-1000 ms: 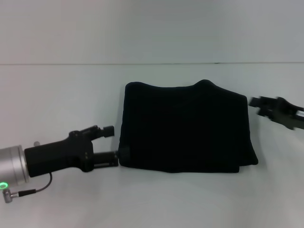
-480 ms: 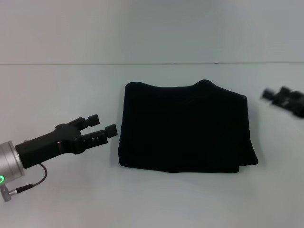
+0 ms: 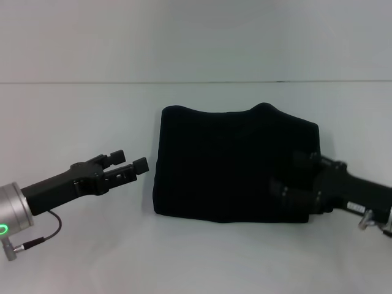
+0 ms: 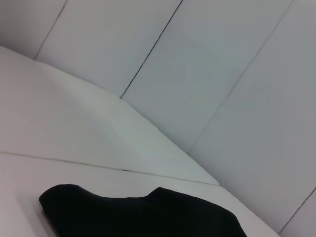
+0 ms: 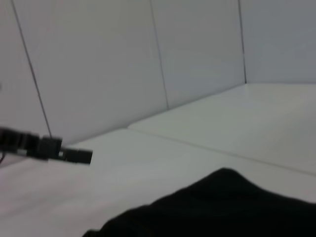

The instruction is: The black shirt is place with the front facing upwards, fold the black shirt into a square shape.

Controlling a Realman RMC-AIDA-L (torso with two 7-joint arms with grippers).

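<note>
At about four o'clock in the head view, nearest the robot, the right gripper point(image 3: 293, 174) reaches in over the near right corner of the black shirt point(image 3: 236, 162). Its two fingers stand fully apart and hold nothing; against the dark cloth I cannot tell whether the tips touch the fabric or hover just above it. At about eight o'clock the left gripper point(image 3: 130, 163) sits just beside the shirt's left edge, clear of it, fingers widely parted and empty.

The shirt lies at the centre of the white table point(image 3: 73, 122), already folded into a thick, roughly square bundle. No lettering or label shows; the upper face is plain black. A small hump rises along the far edge toward one o'clock, and the near right corner bulges outward a little. The left wrist view shows only the bundle's rounded far edge point(image 4: 143, 215) against the table and wall panels.

As I judge it, the cloth is light, soft and limp, with layers that slide over one another and sag when lifted. The best hold is probably a pinch through all layers at an edge or corner, such as the near right corner, rather than the slack middle.
</note>
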